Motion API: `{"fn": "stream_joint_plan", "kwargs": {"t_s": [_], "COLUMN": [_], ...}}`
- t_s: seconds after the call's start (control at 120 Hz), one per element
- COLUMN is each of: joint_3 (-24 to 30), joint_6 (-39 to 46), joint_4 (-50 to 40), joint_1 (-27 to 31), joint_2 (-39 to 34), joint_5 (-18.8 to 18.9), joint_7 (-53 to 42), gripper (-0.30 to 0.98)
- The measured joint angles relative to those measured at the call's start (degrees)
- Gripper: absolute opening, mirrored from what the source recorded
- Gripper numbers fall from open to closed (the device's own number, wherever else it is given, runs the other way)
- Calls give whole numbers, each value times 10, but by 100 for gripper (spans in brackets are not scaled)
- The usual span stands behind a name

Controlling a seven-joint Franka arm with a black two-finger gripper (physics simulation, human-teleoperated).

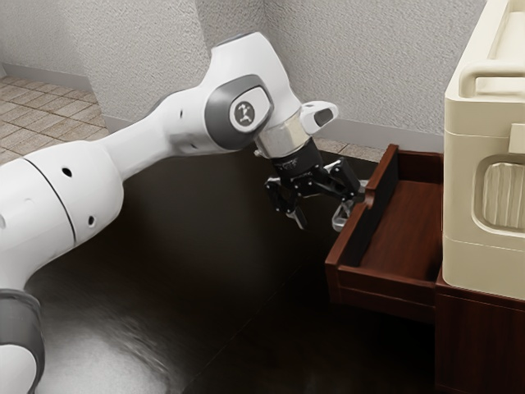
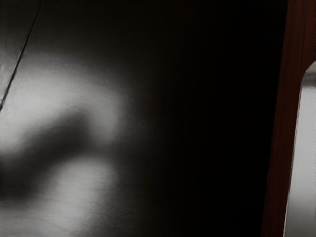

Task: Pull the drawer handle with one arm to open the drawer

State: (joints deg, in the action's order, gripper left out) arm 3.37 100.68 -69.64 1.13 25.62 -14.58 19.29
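Note:
The red-brown drawer stands pulled out from its cabinet in the exterior view. A pale metallic handle is on its front. My black gripper is open at that front, its two fingers spread wide. One finger hangs on the side away from the drawer; the other is close to the front panel's upper edge, and whether it touches is unclear. In the wrist view, a strip of the drawer runs along one side, with the grey handle beside it.
A large cream-coloured box with a raised handle sits on top of the cabinet. Below the arm lies a dark glossy surface, which also appears in the wrist view. A textured light wall rises behind the arm and drawer.

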Motion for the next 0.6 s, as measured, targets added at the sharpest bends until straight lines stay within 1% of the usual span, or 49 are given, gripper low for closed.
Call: {"fn": "stream_joint_plan", "kwargs": {"t_s": [0.308,0.6], "joint_3": [-14,-50], "joint_6": [-15,-31], "joint_4": [1,1], "joint_1": [9,12], "joint_2": [-14,-16], "joint_5": [-4,-6], "joint_7": [-32,-57], "gripper": [69,69]}}
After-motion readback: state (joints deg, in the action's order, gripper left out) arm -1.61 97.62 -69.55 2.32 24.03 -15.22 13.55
